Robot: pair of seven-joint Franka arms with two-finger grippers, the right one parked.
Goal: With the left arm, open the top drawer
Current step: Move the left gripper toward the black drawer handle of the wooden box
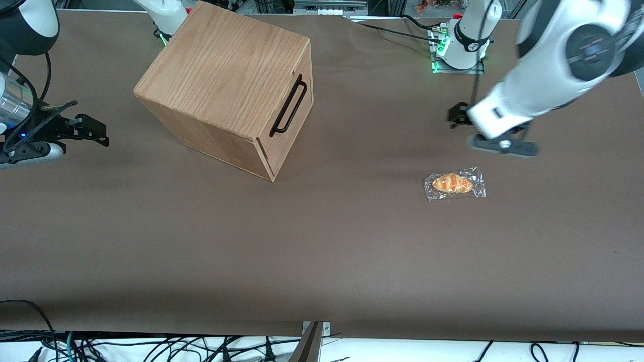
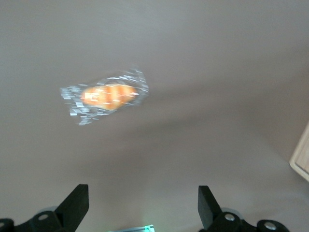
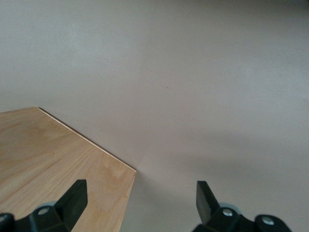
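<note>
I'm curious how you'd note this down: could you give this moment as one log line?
top drawer: shut, handle untouched | gripper: fingers open, holding nothing, above table near wrapped croissant, apart from cabinet

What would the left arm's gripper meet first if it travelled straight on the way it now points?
Probably bare table: the open gripper points down at it, above and beside the wrapped croissant, well short of the top drawer.

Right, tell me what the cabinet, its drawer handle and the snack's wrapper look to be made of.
Cabinet: light oak-like wood, matt, with clear grain lines.
Top drawer handle: thin black bar, probably painted metal.
Wrapper: clear crinkly plastic film that glints, around a croissant-like pastry.
The open left gripper hangs above the table, near the wrapper.
</note>
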